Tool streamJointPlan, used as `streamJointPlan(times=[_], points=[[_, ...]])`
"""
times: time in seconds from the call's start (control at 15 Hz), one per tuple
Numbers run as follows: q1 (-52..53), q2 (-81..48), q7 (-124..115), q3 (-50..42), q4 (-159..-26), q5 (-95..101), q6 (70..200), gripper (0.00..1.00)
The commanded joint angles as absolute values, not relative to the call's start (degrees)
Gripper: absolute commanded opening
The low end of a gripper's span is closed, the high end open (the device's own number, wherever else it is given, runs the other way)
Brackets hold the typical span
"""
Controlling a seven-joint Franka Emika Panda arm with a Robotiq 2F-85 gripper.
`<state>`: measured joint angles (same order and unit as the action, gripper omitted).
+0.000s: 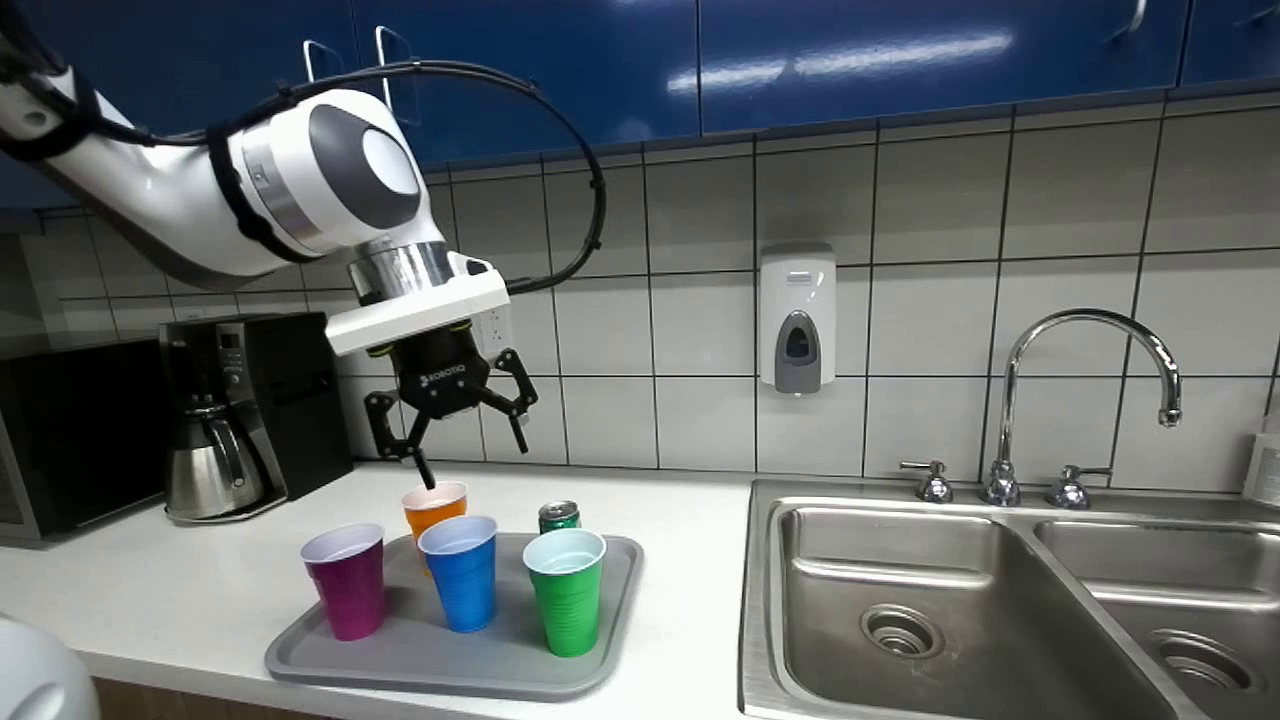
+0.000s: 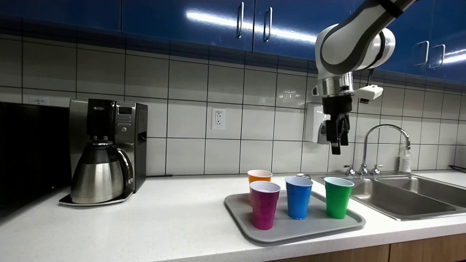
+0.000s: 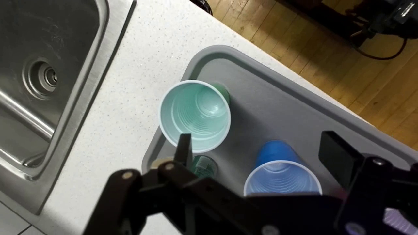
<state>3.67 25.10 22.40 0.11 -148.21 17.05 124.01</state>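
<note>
Claw [image 3: 257, 150] is hanging nearest the wrist lens, jaws spread wide, pinching nothing, touching nothing. Counter [image 1: 695, 590] is spanning below it, carrying a gray tray [image 3: 261, 107]. On the tray, lower than the claw: green cup [image 1: 566, 610], blue cup [image 1: 467, 590], magenta cup [image 1: 350, 600], orange cup [image 1: 432, 512]. All four are standing upright, long axes near vertical, rims clear below the claw. Wrist view: blue is showing under the gap between the claw's sides, green toward one side, magenta toward the opposite. Green can [image 1: 558, 515] is standing smallest, below the claw on green's side, base hidden in both exterior views.
</note>
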Motion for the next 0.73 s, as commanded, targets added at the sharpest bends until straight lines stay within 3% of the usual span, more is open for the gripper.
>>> streamJointPlan(times=[0.0, 0.67], points=[[5.7, 31.7, 21.2, 1.4, -151.5, 15.5, 120.1, 1.00], [7.6, 31.5, 20.4, 1.9, -150.3, 15.5, 117.3, 1.00]])
